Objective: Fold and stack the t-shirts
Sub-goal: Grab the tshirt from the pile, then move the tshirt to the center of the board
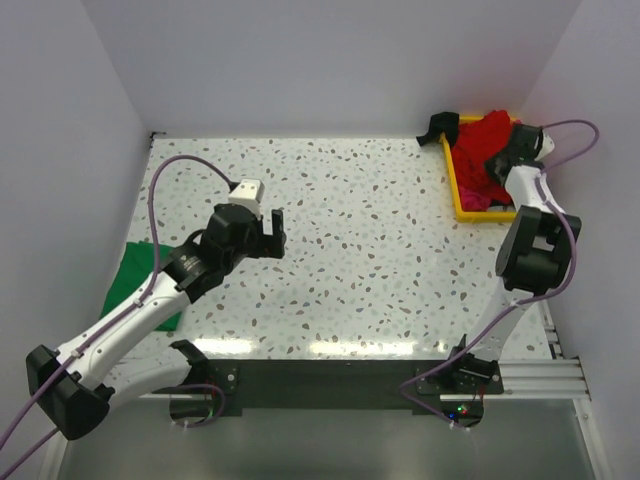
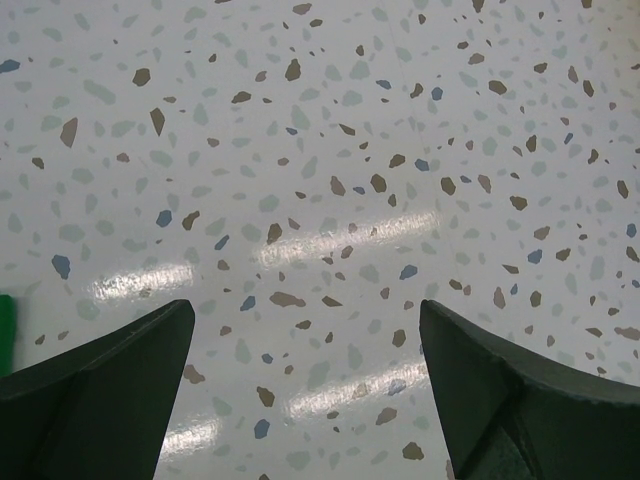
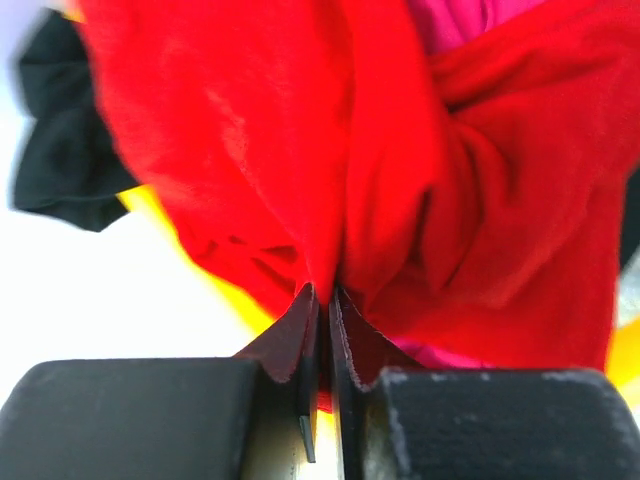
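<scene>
Where walls meet, speckled table, red t-shirt

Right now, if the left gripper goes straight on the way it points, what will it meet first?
Probably the bare speckled table. The left gripper is open, and its wrist view shows only tabletop ahead between the fingers. The green t-shirt lies off to one side, outside that line.

We see the bench as a smooth, speckled, stone-like top, glossy enough to mirror the strip lights; the red shirt is soft matt cloth, deeply creased; the green shirt and pink shirt look like the same matt cloth; the tray is smooth yellow plastic; the right end effector is matt black and faintly grainy.
</scene>
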{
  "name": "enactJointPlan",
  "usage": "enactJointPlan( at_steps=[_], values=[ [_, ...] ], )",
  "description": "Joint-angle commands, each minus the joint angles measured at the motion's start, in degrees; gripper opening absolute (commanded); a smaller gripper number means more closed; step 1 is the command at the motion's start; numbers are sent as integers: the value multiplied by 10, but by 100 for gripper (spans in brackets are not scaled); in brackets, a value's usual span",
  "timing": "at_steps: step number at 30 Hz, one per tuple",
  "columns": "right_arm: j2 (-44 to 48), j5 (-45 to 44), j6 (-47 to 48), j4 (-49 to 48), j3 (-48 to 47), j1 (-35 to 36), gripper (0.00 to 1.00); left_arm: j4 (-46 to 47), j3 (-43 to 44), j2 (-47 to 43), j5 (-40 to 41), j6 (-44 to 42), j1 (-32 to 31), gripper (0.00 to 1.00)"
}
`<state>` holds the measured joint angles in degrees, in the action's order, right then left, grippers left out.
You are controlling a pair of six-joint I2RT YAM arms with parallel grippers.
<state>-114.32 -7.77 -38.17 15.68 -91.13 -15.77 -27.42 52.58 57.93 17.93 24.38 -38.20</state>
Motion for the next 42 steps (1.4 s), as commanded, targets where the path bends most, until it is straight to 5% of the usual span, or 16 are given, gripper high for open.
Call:
enactJointPlan(
  at_steps=[1,14,31,42],
  values=[
    [94,1,2,-49,15,2,6,22,-5,3,-7,-7,8,100],
    [279,6,20,-89,40,23,5,26,-3,14,-25,-7,22,100],
    [339,119,70,-90,-200,232,6,28,-5,7,-39,-6,34,100],
    [284,141,43,-108,-325,325,9,32,-7,3,-51,0,38,100]
  ],
)
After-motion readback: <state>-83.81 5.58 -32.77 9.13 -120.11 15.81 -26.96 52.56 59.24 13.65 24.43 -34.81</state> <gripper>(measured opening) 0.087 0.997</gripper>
